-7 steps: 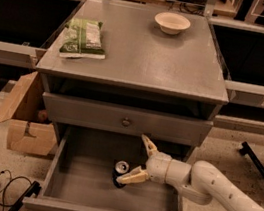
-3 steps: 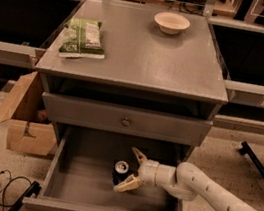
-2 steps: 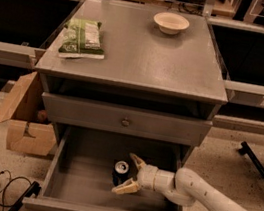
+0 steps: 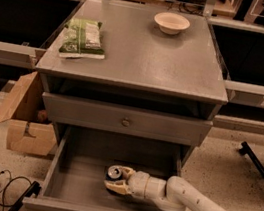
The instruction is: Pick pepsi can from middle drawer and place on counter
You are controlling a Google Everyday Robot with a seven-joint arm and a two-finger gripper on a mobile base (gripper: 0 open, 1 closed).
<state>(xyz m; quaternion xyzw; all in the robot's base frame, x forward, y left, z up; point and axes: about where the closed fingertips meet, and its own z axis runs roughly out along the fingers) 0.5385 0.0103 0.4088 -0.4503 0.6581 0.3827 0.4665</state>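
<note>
Middle drawer (image 4: 72, 181) is pulled out, with the floor and both low side walls in view. Its front wall runs along the bottom of the frame.

The pepsi can (image 4: 114, 172) is on the drawer floor, about centred left to right, silver lid facing up. It stands apart from both side walls, with bare grey floor to its left and behind it.

The gripper (image 4: 119, 179) is down inside the drawer, right at the can on its right and front side. It looks wrapped around the can, but the dark can body blends into the shadow, so I cannot tell whether it is clamped on or just straddling.

The arm (image 4: 205, 209) comes in from the lower right and crosses over the drawer's right wall near the front corner. That is the tight edge.

The closed drawer front (image 4: 94, 115) with the round knob sits directly above the back of the open drawer. Headroom is only open over the front part, where the can is.

On the counter (image 4: 140, 58), the chip bag (image 4: 83, 39) lies at the left edge, its lower corner close to the rim. The bowl (image 4: 171, 22) is at the back, right of centre, well apart from the bag. Bare grey surface runs between them and along the whole front edge, widest at front right.

On the floor, a cardboard box (image 4: 25, 132) sits just left of the cabinet, cables (image 4: 7, 182) lie at lower left, and a black leg (image 4: 262, 171) is on the right.
</note>
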